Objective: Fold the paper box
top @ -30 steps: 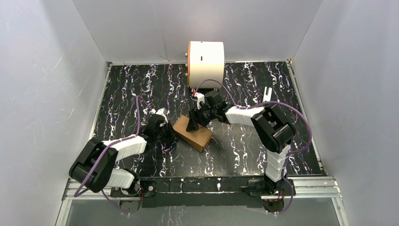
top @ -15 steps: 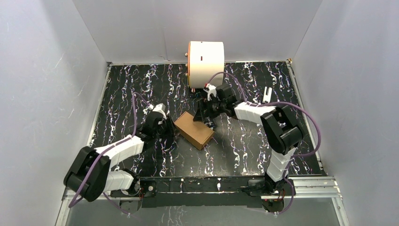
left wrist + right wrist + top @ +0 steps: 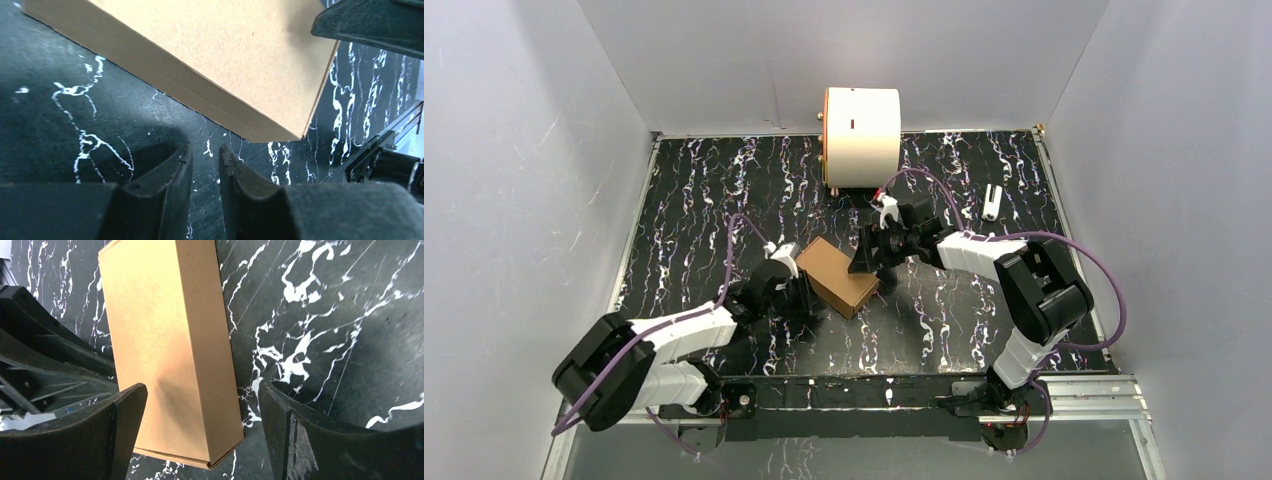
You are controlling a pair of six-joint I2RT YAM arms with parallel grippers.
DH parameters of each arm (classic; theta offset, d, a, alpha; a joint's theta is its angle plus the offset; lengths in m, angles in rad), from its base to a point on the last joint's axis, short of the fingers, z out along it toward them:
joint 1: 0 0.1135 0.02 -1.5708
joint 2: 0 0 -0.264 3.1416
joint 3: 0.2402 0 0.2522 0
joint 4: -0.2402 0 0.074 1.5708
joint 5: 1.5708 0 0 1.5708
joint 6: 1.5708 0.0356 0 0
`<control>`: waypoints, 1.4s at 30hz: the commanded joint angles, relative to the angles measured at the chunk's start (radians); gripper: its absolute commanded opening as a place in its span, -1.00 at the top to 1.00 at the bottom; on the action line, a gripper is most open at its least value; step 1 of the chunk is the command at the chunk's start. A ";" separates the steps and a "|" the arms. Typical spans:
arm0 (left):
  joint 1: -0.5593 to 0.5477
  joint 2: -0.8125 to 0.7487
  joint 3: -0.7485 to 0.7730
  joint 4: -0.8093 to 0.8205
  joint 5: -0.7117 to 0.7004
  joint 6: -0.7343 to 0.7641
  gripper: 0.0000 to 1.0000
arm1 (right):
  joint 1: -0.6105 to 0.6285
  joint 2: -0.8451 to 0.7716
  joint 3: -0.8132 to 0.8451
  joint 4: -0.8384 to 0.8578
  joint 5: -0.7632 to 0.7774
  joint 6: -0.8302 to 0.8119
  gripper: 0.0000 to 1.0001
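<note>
Looks about done: paper box (image 3: 836, 277) lies as a closed flat carton, broad face down, mid table (image 3: 944, 300), no loose flaps in view, maybe only a final press or release left. Long axis diagonal in the top view, one end far-left, the other near-right. Left hand (image 3: 206, 152) at near-left side, jaws narrow with nothing between; right hand (image 3: 864, 262) wide, straddling the far-right edge, gripping nothing.

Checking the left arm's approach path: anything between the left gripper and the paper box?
Nothing. In the left wrist view only bare black marbled table separates the left gripper from the paper box; they are not touching.
</note>
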 commanded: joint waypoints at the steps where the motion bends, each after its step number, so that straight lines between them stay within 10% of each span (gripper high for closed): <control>1: -0.048 0.082 0.010 0.113 -0.004 -0.009 0.56 | -0.001 -0.029 -0.028 0.048 -0.045 0.033 -0.78; 27: -0.167 0.373 0.099 0.520 -0.160 -0.106 0.76 | 0.125 -0.085 -0.341 0.306 0.026 0.342 -0.35; 42: -0.163 0.122 -0.059 0.329 -0.235 -0.118 0.46 | 0.035 -0.159 -0.169 0.107 0.191 0.156 -0.67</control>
